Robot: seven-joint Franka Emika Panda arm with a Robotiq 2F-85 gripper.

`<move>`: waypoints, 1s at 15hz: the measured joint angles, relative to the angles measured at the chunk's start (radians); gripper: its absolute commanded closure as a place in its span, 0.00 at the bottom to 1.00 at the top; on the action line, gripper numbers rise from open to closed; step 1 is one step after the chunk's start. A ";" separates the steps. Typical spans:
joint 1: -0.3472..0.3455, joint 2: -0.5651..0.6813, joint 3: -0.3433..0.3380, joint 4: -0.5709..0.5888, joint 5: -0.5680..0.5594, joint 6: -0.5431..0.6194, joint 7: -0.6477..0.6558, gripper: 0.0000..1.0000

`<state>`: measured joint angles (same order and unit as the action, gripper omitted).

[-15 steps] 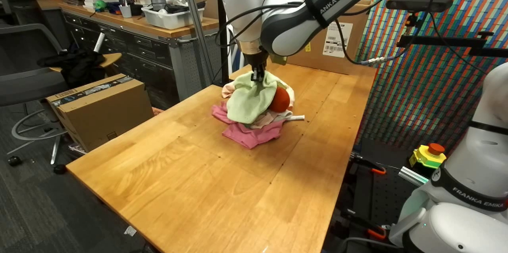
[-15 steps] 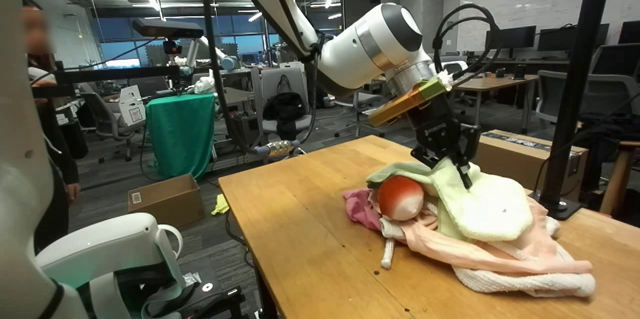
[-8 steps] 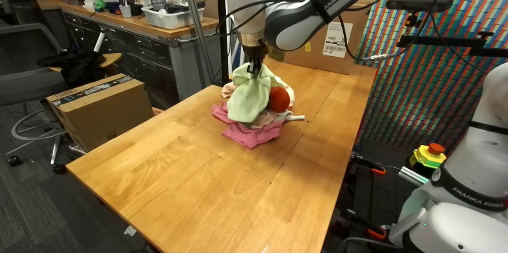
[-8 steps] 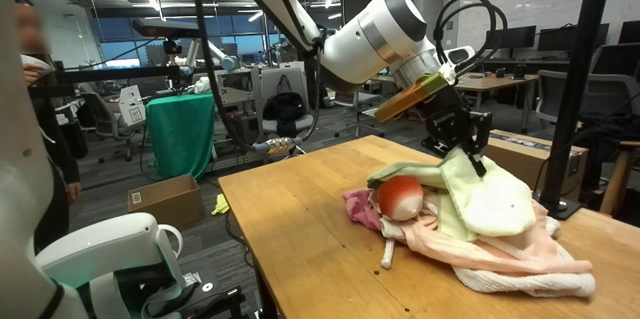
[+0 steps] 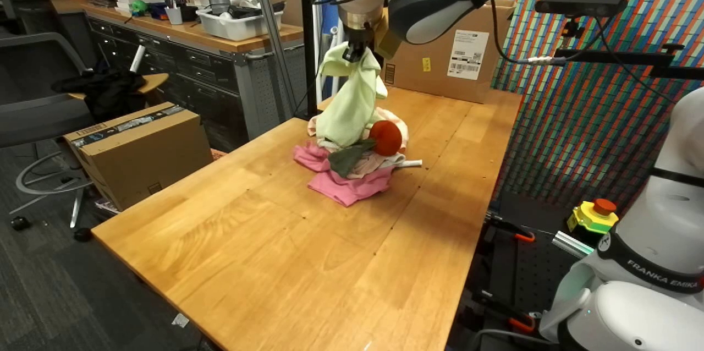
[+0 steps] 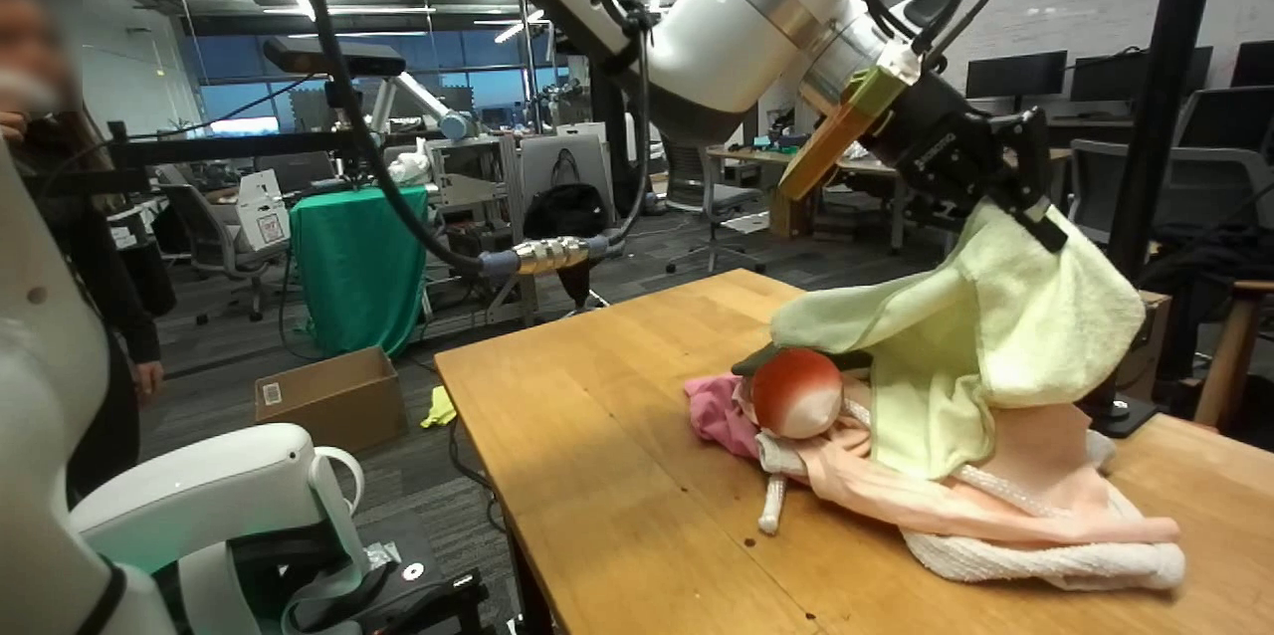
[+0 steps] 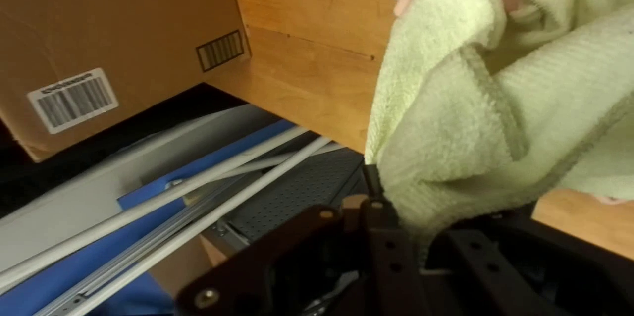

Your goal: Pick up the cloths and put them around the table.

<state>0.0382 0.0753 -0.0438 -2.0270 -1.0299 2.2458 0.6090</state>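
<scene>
Yellow-green cloth [image 6: 1055, 326] hangs from my gripper [image 5: 352, 55], jaws pinched tight on a fold, its lower part draping down over peach cloth [image 6: 1045, 446], which lies heaped with pink cloth [image 5: 350, 187] and a red round toy [image 6: 796, 394] on the honey-brown wooden table [image 5: 286, 257]. In an exterior view I see a large cardboard box [image 5: 437, 73] standing on the table's far end, with a cluttered workbench [image 5: 187, 62] and a wall of multicoloured strips [image 5: 583, 131] beyond. Elsewhere in the room, a green-draped stand [image 6: 358, 267].
</scene>
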 measured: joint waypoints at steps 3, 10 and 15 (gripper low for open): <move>-0.019 -0.048 -0.001 -0.002 -0.041 -0.002 0.066 0.93; -0.070 -0.160 -0.003 0.005 -0.041 -0.061 0.089 0.93; -0.112 -0.220 -0.014 0.023 -0.041 -0.091 0.114 0.93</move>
<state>-0.0742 -0.1452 -0.0577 -2.0045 -1.0714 2.1552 0.7231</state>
